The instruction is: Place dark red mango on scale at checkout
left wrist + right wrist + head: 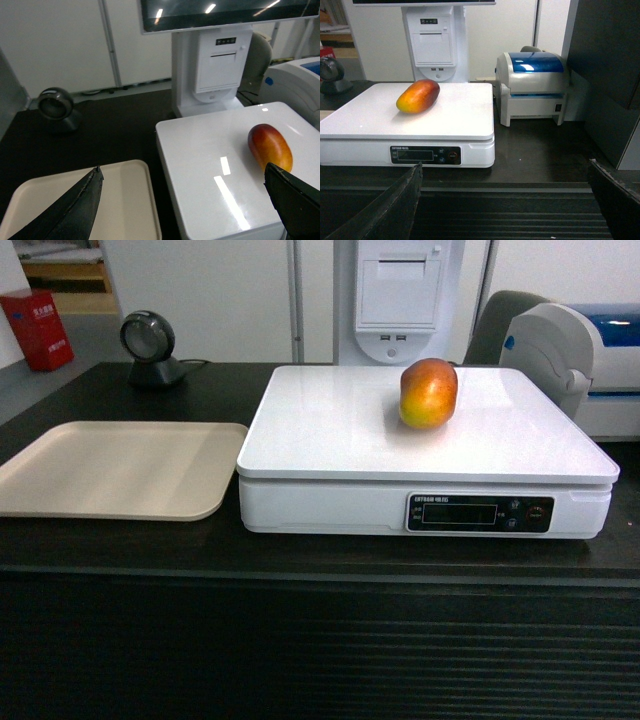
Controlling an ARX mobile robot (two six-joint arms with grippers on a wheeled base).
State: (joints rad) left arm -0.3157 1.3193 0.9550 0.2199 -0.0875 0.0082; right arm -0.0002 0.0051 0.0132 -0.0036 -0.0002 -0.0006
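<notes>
The dark red mango [429, 393] lies on the white top of the scale [340, 435], near its middle; nothing holds it. The scale stands on the black checkout counter [300, 550]. From the left wrist view the mango [270, 146] and the scale [210, 165] sit ahead and to the right, and my left gripper [182, 200] is open and empty above the gap between tray and scale. In the right wrist view the mango [418, 96] rests on the scale [450, 117]; my right gripper [505, 195] hangs open and empty in front of the counter's ribbed face. Neither gripper shows in the head view.
A beige tray [120, 468] lies left of the scale. A round black scanner [150, 345] stands at the back left. A white kiosk stand [400, 300] rises behind the scale. A white and blue label printer [532, 87] sits right of the scale, with a dark panel [610, 75] beyond it.
</notes>
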